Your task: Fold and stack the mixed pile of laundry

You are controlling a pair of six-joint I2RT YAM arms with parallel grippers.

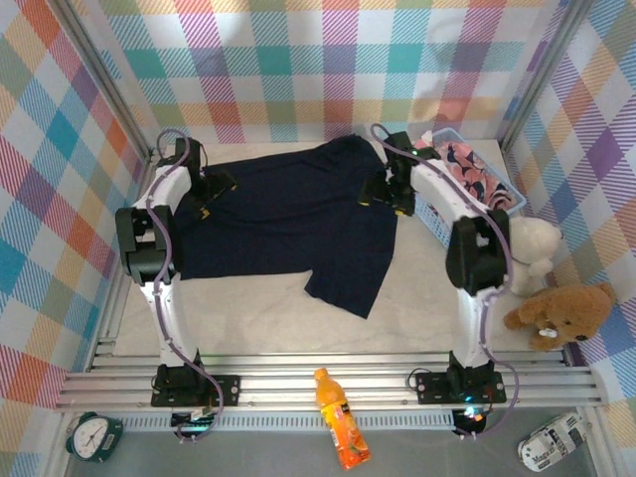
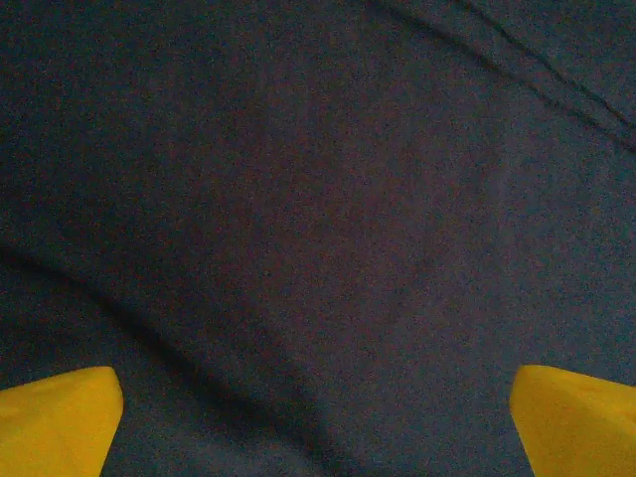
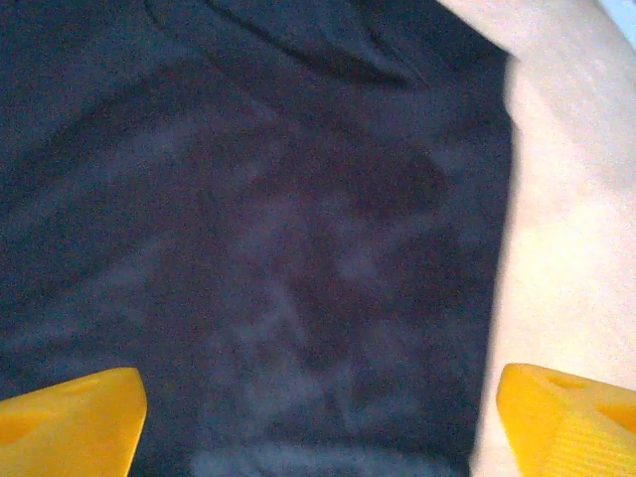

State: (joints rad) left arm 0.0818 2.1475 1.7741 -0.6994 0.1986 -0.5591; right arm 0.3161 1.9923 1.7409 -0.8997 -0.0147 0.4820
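I am looking at the plain dark navy cloth shirt (image 1: pixel 288 214) lying spread across the middle of the pale desk (image 1: pixel 427 288), one sleeve angling toward the near edge, while the pink printed garment (image 1: pixel 465 164) is sitting in the light blue plastic basket (image 1: pixel 509 194) at the far right, not yet folded. The left claw (image 1: pixel 212 191) is hanging released low over the cloth's far left part and the right claw (image 1: pixel 391 194) released near its right edge, yellow fingers (image 3: pixel 70 417) spread wide with nothing between them. I am judging that they are standing at opposite ends so each can pinch an edge and carry a fold evenly.
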